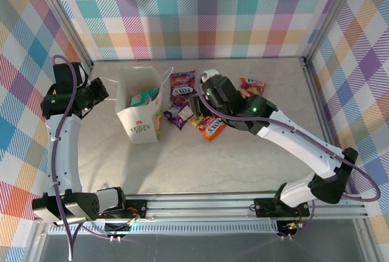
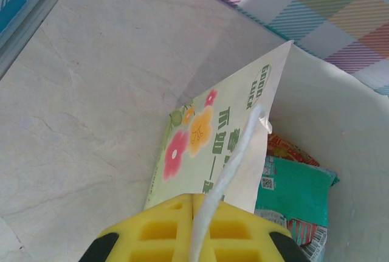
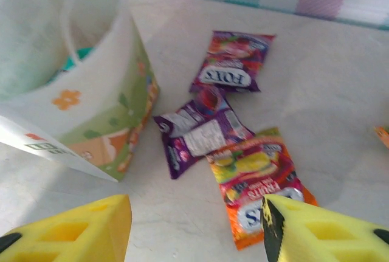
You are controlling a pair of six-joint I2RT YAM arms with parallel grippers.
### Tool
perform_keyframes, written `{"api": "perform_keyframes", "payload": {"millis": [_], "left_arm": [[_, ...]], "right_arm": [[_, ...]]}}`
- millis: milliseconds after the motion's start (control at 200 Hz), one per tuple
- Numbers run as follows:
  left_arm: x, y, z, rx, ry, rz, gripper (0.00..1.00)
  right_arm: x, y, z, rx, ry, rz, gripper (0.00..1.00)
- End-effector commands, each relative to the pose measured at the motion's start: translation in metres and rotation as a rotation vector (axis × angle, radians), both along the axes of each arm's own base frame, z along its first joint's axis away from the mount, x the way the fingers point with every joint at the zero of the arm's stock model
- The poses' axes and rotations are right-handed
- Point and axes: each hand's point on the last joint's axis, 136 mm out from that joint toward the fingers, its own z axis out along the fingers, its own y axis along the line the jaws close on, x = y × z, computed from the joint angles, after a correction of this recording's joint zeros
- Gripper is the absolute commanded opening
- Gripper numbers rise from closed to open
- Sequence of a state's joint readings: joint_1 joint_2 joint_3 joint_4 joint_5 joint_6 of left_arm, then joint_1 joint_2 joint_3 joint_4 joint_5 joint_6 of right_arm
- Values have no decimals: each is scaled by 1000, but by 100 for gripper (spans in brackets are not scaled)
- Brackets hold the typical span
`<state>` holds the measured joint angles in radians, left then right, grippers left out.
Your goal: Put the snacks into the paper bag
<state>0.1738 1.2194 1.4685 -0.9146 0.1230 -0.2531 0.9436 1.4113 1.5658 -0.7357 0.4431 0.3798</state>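
Here the paper bag (image 1: 141, 116) stands upright left of centre on the table (image 1: 243, 152), with a teal-green packet (image 2: 295, 189) and a red packet (image 2: 290, 149) inside. The left gripper (image 2: 194, 228) is clamped on the bag's white cord handle (image 2: 234, 165). The right gripper (image 3: 197, 225) hovers, fingers wide apart, above a purple Fox's packet (image 3: 231, 61), a second purple packet (image 3: 200, 134) and an orange-red packet (image 3: 258, 183) near the bag. A small red-yellow packet (image 1: 252, 84) lies farther right.

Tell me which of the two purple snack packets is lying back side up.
The purple packet next to the orange-red packet: it shows a white printed panel. The other purple packet, beyond it, shows its front logo.
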Motion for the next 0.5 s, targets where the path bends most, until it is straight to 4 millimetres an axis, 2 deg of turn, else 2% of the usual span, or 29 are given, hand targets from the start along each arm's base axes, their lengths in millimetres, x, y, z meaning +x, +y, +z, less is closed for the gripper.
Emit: {"api": "perform_keyframes", "payload": {"millis": [0,255,495], "left_arm": [[-10,3,4,11,-7,-3,4],[-11,4,1,20,6,-1,4],[-15,6,-2,30,19,9,4]], "right_arm": [[4,-30,-4,32,19,-102,60],[10,-71,-41,64,115,-211,61],[20,-83,-75,76,202,-250,63]]}}
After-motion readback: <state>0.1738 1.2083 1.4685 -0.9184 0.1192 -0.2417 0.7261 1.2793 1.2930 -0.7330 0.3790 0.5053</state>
